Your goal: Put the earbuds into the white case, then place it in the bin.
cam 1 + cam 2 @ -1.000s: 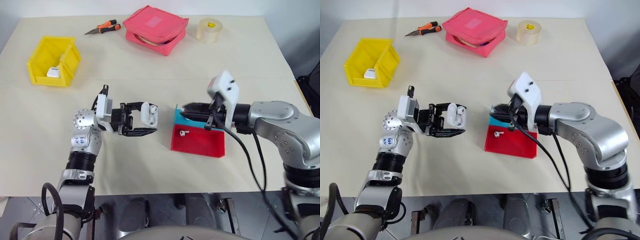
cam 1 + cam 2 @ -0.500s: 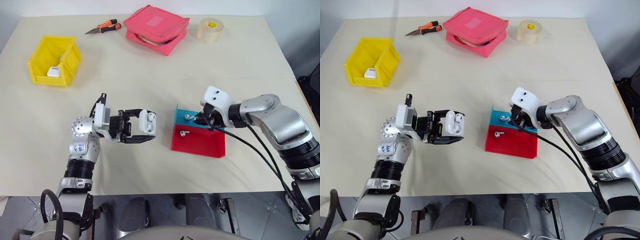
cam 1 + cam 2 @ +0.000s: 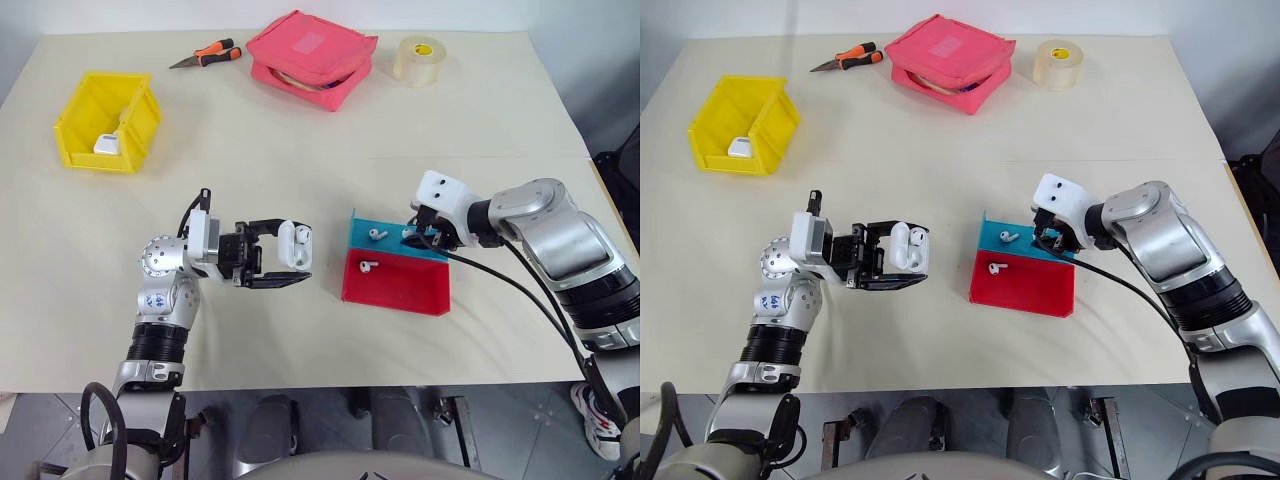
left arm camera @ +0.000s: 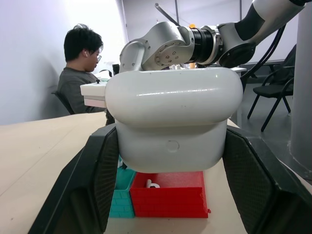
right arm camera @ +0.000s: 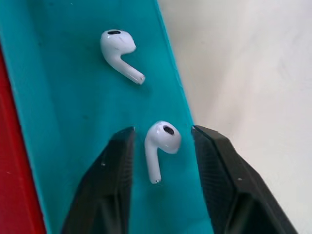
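Observation:
My left gripper [image 3: 287,256] is shut on the white case [image 3: 294,243], held above the table left of the trays; the case's open body [image 4: 173,112] sits between the black fingers [image 4: 95,175]. My right gripper [image 3: 411,240] points down into the teal tray [image 3: 362,230], open, with one earbud [image 5: 161,141] lying between its fingers [image 5: 114,170], apart from both. A second earbud [image 5: 119,46] lies nearby on the teal tray [image 5: 73,122]. Another earbud [image 3: 367,266] rests in the red tray [image 3: 400,290]. The yellow bin [image 3: 140,118] stands at the far left.
A white item [image 3: 108,145] lies inside the bin. A pink pouch [image 3: 312,55], a tape roll [image 3: 420,58] and orange-handled pliers [image 3: 205,57] sit along the far edge. A person [image 4: 80,63] sits in the background.
My right gripper has swung rightward and tipped down over the teal tray, and its fingers have opened around an earbud. A second earbud, hidden before, now shows on the teal tray.

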Controlling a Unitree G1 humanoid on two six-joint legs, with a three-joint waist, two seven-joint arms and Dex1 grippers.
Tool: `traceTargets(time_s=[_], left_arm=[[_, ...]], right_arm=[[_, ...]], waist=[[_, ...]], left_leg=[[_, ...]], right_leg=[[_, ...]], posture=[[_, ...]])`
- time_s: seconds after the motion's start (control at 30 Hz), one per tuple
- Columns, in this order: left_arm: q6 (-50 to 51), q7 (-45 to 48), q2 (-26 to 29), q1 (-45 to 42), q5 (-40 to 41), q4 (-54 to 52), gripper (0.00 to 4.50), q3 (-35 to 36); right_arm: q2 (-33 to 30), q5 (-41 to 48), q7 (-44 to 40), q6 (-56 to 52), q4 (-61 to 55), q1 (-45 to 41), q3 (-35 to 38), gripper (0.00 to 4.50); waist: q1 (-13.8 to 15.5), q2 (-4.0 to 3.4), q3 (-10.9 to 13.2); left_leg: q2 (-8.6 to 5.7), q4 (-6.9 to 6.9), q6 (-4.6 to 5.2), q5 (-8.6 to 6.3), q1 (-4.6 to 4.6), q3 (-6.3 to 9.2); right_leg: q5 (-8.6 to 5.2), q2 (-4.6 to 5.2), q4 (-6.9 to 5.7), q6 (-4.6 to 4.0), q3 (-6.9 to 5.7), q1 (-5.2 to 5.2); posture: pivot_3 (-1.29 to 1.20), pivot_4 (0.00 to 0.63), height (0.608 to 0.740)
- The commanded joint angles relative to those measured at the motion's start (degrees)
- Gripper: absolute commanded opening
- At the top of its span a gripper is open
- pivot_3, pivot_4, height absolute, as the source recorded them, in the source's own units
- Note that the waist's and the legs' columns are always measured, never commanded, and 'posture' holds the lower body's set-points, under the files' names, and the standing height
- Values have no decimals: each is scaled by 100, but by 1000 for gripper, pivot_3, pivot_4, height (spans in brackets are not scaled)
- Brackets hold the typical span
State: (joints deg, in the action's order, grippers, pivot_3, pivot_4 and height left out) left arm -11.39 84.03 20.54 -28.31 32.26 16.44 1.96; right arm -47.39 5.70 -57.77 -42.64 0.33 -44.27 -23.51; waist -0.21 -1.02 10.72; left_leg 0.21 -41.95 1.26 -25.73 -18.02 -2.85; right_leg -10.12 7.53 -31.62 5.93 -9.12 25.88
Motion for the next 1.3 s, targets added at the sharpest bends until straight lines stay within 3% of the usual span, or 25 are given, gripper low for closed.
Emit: traceTargets(time_s=[0.03,0.37,1.3], left_arm=[[-93,-27,16,-15,24,-101,2795,103],[-139,-38,-18,-40,6,-50,2795,95],[-186,-92,-14,-14,-29,-66,2795,108]], right_arm=[[-67,-131,-192,45,-129,-73,19,1747],[-8,-278,-391,-875,-359,-374,-44,1747],[685,-104,262,-3397,354,-1380,-632,1747]], waist=[[3,0,0],[1,0,0],[-4,-1,0]], left_leg=[[0,0,0,0,0,0],[0,-1,0,0,-1,0],[-1,-7,0,0,-8,1]], right_leg=[[0,0,0,0,0,0],[0,0,0,0,0,3],[0,0,-7,0,0,9]], posture=[[0,150,740],[0,150,740],[0,150,740]])
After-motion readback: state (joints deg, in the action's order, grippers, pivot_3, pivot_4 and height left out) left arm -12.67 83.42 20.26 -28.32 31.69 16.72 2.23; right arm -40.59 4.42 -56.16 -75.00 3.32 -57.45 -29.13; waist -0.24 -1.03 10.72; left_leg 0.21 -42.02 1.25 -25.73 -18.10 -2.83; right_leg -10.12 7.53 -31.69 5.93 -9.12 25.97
